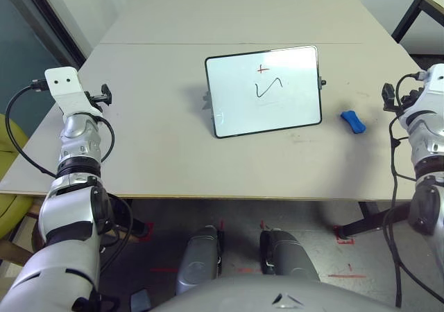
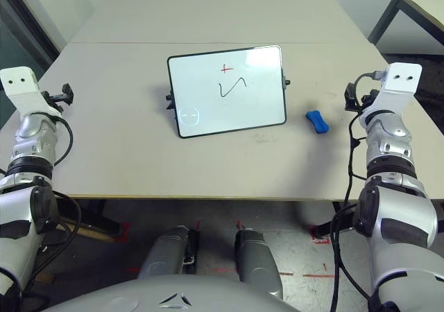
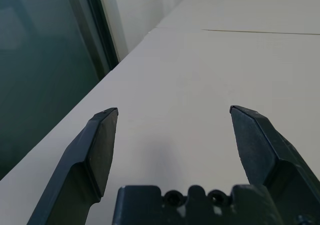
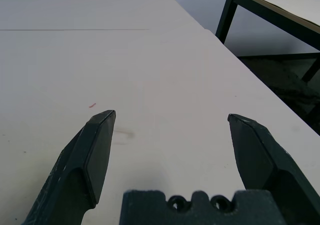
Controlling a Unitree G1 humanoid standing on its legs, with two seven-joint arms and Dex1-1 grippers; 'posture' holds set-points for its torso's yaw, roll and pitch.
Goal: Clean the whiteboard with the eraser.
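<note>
Centrally on the beige table (image 1: 159,152), the whiteboard (image 1: 264,91) leans on its grey stand, bearing a black squiggle and red mark. Just right lies the blue eraser (image 1: 352,122). Left gripper (image 3: 172,117) and right gripper (image 4: 171,122) hover wide-jawed, empty, well apart at the table's sides.

Whiteboard (image 1: 267,92): black-framed, propped tilted on its stand, bearing a black squiggle and red mark. Eraser (image 1: 352,121): blue, lying flat near whiteboard's right.

You have a pale beige table (image 1: 159,152) with a seam running across it, a second black-legged table (image 2: 416,3) at the far right, dark glazing (image 3: 40,75) at the left, and a grey floor with red tape marks (image 1: 343,239).
</note>
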